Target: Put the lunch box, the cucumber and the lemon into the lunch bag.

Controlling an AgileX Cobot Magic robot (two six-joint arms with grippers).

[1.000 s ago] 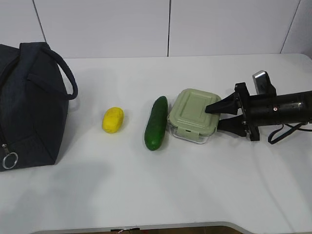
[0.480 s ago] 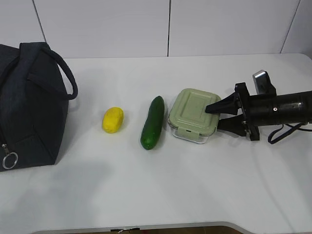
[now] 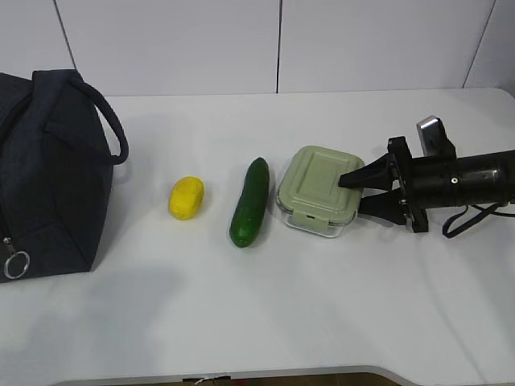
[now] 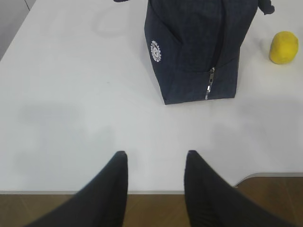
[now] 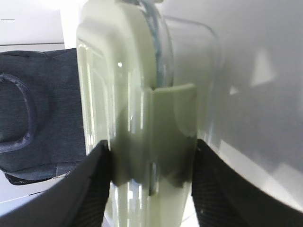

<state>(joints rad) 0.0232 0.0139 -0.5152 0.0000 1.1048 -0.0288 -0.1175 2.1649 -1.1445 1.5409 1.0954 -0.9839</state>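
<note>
Straddling the sage-lidded clear glass lunch box (image 3: 318, 190) from its 3 o'clock side, the right gripper (image 3: 360, 194) clamps it; dark green cucumber (image 3: 250, 202) lies at 9 o'clock; left gripper (image 4: 155, 163) gapes empty

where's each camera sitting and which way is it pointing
Exterior: front, slanting down at the table; right arm only, right gripper astride the lunch box.
Left wrist: low at the table edge, facing the lunch bag and lemon; left gripper open, empty.
Right wrist: sideways, lunch box between the jaws.
Shared: bag in all three.
</note>
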